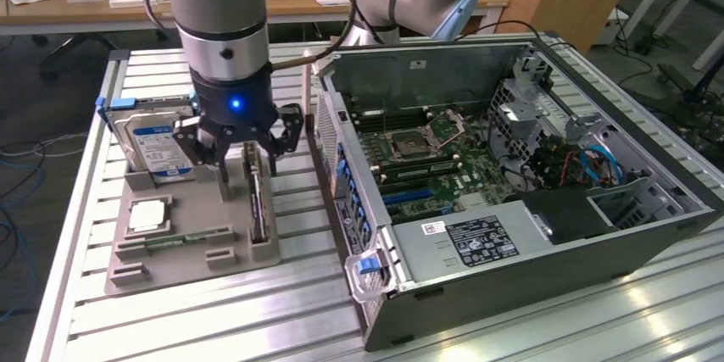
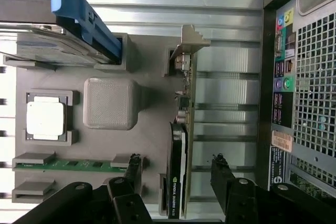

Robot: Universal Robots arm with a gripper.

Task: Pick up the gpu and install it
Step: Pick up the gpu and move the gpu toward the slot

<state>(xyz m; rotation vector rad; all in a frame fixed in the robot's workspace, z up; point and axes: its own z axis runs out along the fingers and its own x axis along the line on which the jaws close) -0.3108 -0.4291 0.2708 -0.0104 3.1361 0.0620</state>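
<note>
Between the fingertips: the gpu point(image 2: 184, 124), a thin dark card standing on its long edge in a slot of the grey holder tray point(image 2: 152, 77), clear of both fingers.
Gripper: the gripper point(image 1: 244, 158) hangs spread wide over one end of the card, one black finger on each side, holding nothing.
Card's look: green board edge, a black shroud with a small green mark at the end under the gripper, and a stepped bright metal bracket at the far end.
Beyond the finger away from the case: a raised square grey block point(image 2: 110, 103), a square silver chip point(image 2: 46, 118) in its pocket and a green memory stick point(image 2: 68, 164) held in grey clips. Further off is the hard drive point(image 1: 158, 148) with its blue-white label, in a blue plastic carrier point(image 2: 84, 19).
Beyond the other finger: bare slats of the table point(image 2: 226, 93), then the computer case point(image 1: 509, 209), open side up with the motherboard showing. Its perforated rear panel with coloured ports faces the tray.
In the way: the slot walls hug the card's lower edge; the raised block stands near one finger.
Materials: matte grey plastic tray, ribbed aluminium table, grey sheet-metal case.
</note>
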